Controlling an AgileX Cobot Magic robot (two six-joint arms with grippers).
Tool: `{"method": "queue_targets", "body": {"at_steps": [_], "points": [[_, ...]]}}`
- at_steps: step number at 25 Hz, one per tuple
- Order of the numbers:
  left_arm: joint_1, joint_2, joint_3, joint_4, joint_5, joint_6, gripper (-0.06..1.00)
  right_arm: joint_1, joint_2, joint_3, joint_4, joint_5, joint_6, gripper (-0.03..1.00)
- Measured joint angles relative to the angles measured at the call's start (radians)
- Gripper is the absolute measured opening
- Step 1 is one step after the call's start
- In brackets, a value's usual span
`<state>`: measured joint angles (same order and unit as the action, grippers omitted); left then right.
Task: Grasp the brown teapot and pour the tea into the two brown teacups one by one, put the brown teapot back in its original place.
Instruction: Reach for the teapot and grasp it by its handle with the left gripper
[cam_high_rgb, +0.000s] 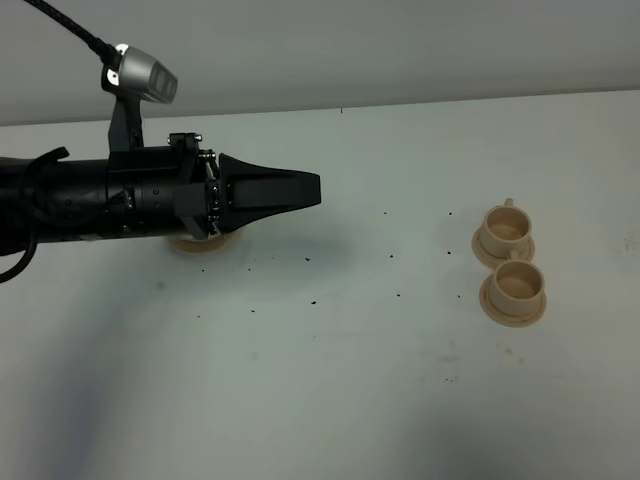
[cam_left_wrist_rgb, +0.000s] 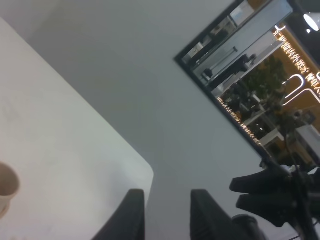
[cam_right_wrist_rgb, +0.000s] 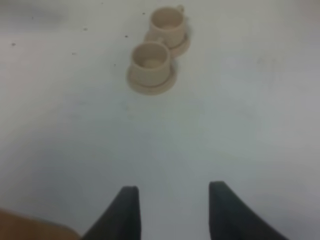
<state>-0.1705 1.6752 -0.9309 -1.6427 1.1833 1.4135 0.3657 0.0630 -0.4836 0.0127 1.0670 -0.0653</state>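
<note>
Two brown teacups stand on saucers at the right of the table, the far cup and the near cup. The right wrist view shows the same far cup and near cup well ahead of my right gripper, which is open and empty. My left gripper hangs level above the table's left half, pointing right; its fingers stand apart with nothing between them. A flat tan saucer peeks out beneath the left arm. The brown teapot is hidden or out of view.
Small dark specks dot the white table between the arm and the cups. The left wrist camera looks over the table's corner at a grey wall and a window; one cup shows at its edge.
</note>
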Motion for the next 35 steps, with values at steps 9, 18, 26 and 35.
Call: {"method": "queue_targets", "body": {"at_steps": [9, 18, 26, 35], "points": [[-0.068, 0.0, -0.152, 0.073, -0.289, -0.159, 0.25, -0.213, 0.0, 0.0, 0.0, 0.0, 0.001, 0.33], [-0.108, 0.002, -0.403, 0.867, -0.543, -0.736, 0.25, -0.294, 0.0, 0.0, 0.0, 0.0, 0.001, 0.33], [-0.108, 0.101, -0.489, 1.302, -0.478, -1.044, 0.25, -0.294, 0.0, 0.0, 0.0, 0.0, 0.0, 0.33], [-0.108, 0.283, -0.638, 1.415, -0.461, -1.117, 0.25, -0.294, 0.0, 0.0, 0.0, 0.0, 0.0, 0.33]]}}
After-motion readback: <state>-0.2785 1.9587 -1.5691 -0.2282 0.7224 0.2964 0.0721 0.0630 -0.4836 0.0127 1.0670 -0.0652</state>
